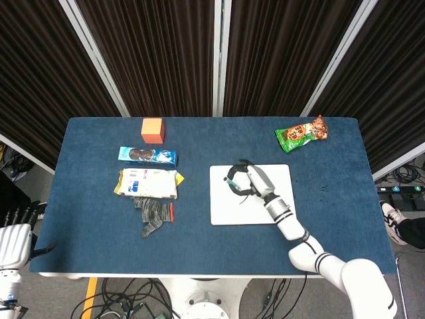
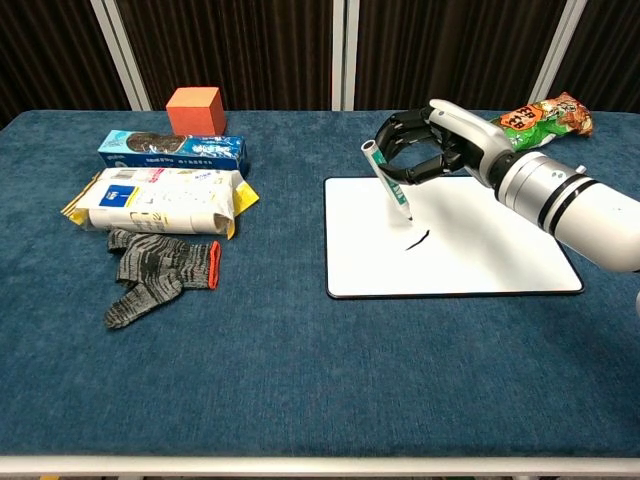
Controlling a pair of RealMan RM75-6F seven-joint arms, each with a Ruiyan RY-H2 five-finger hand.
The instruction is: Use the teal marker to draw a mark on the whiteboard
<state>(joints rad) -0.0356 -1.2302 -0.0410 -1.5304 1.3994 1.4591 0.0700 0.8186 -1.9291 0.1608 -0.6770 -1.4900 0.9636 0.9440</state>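
My right hand [image 2: 437, 143] [image 1: 247, 180] grips the teal marker [image 2: 388, 183] [image 1: 233, 183] over the left part of the whiteboard [image 2: 470, 255] [image 1: 279, 207]. The marker leans with its cap end up to the left and its tip down, just above the board's surface. A short dark stroke [image 2: 418, 239] lies on the board a little in front of the tip. The left hand [image 1: 14, 240] sits at the bottom left corner of the head view, off the table, and its fingers are not clear enough to judge.
On the left side lie a grey glove [image 2: 158, 274], a white and yellow packet [image 2: 160, 201], a blue cookie box [image 2: 175, 150] and an orange cube [image 2: 195, 109]. A green and orange snack bag [image 2: 535, 115] rests at the back right.
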